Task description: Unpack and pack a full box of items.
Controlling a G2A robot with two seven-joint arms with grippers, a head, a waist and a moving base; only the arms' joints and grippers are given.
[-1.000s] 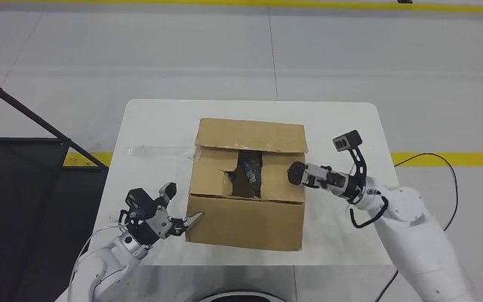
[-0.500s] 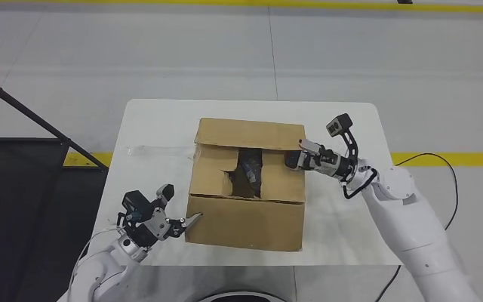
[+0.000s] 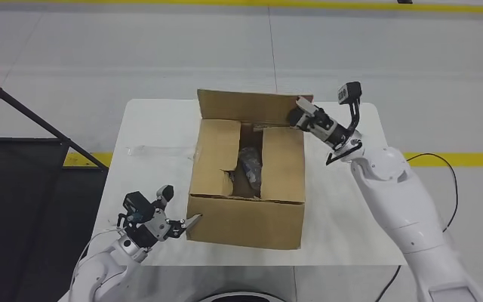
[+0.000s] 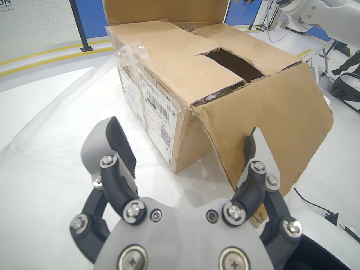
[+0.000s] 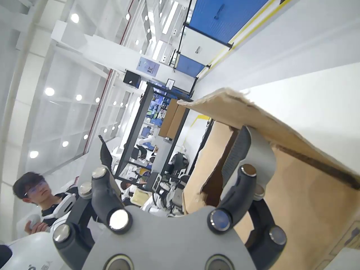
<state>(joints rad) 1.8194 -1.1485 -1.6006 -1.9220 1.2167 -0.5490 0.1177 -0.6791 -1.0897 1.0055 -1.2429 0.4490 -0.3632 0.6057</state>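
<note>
A brown cardboard box (image 3: 245,219) stands mid-table. Its far flap (image 3: 249,106) stands upright. The two side flaps lie folded in, and the gap between them shows a dark wrapped item (image 3: 250,169) inside. The near flap (image 4: 267,108) hangs outward. My right gripper (image 3: 300,115) is open at the far flap's right end, one finger (image 5: 239,147) pressed against the cardboard (image 5: 281,141). My left gripper (image 3: 177,221) is open and holds nothing, low by the box's near left corner (image 4: 180,153), one fingertip close to the hanging flap.
A strip of clear tape (image 3: 155,151) trails from the box's left side across the white table (image 3: 339,226), also seen as clear tape (image 4: 56,94) ahead of the left gripper. There is free table right of the box.
My right gripper has swung from the box's top right toward the far right corner, raising the far flap from lying flat to upright. The left arm has stayed put.
</note>
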